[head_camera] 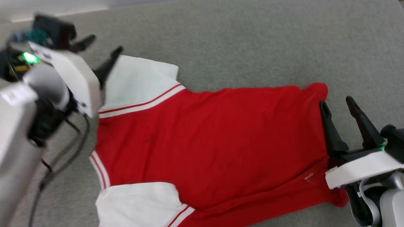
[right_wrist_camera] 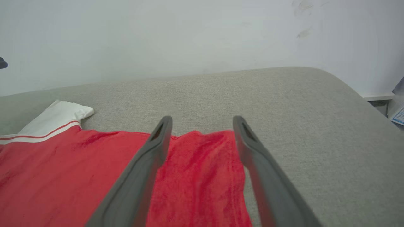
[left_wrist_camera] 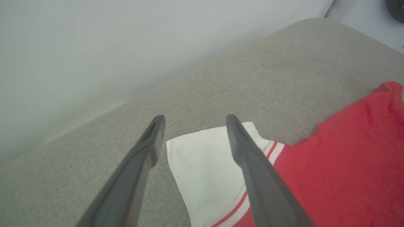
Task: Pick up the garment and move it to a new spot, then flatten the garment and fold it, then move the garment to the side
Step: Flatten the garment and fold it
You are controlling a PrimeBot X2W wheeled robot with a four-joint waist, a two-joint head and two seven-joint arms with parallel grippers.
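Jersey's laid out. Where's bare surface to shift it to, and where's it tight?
Free: the wide grey surface beyond the far edge of the garment, up to the wall, and the strip past the open right gripper at the hem. Tight: the left end, where the open left gripper sits at the white sleeve; its near side runs off the head view.

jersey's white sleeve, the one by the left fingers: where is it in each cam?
Head view: white sleeve upper left of centre, just right of the left gripper.
Left wrist view: white sleeve bottom centre, lying between the fingers; one finger overlaps it.
Right wrist view: white sleeve at the left edge, mid-height.
Shared landmark: the striped trim where the sleeve meets the red.
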